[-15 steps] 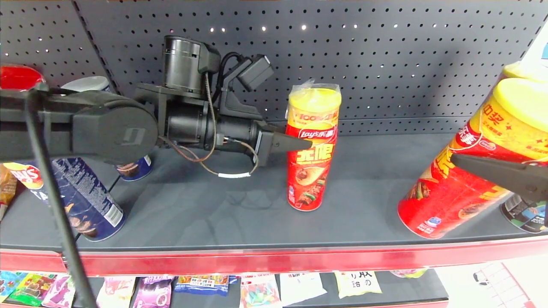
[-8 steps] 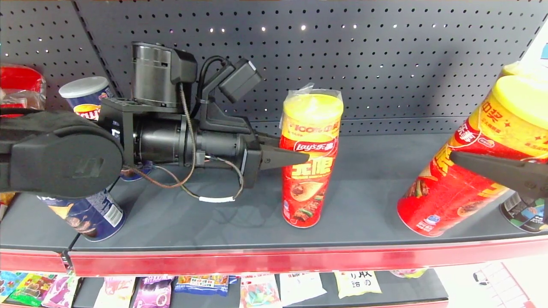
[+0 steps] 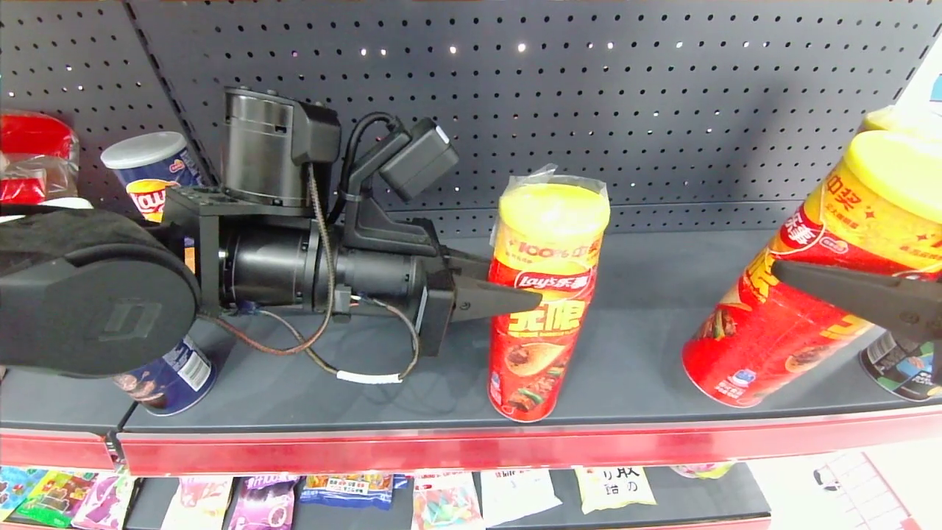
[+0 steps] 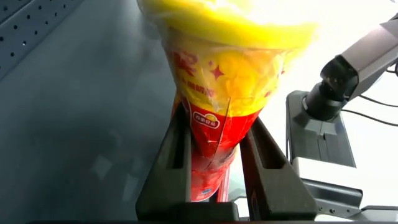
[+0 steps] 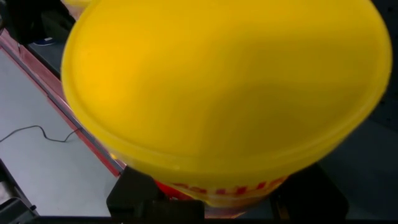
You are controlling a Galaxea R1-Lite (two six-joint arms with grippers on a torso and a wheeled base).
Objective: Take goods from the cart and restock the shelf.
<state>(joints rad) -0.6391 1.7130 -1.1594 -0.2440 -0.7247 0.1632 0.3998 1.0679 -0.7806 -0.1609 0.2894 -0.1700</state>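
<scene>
A red chip can with a yellow lid (image 3: 553, 221) stands upright at the middle of the dark shelf (image 3: 647, 280), close to its front edge. My left gripper (image 3: 515, 288) is shut on its middle from the left. The left wrist view shows that can (image 4: 217, 74) clamped between the two black fingers (image 4: 169, 163). At the right, a second, larger-looking red can (image 3: 751, 331) leans with its yellow lid toward the right. My right gripper (image 3: 846, 288) is shut on this can, whose lid (image 5: 224, 81) fills most of the right wrist view.
Two blue cans (image 3: 151, 173) (image 3: 168, 372) stand on the shelf's left part behind my left arm. A dark can (image 3: 901, 364) sits at the far right. The shelf has a red front lip (image 3: 471, 445) and a pegboard back. Snack bags (image 3: 353, 492) lie on the lower shelf.
My left arm has drawn back with its can, bringing it from the shelf's middle depth to near the front edge. The right gripper and its can have stayed in place.
</scene>
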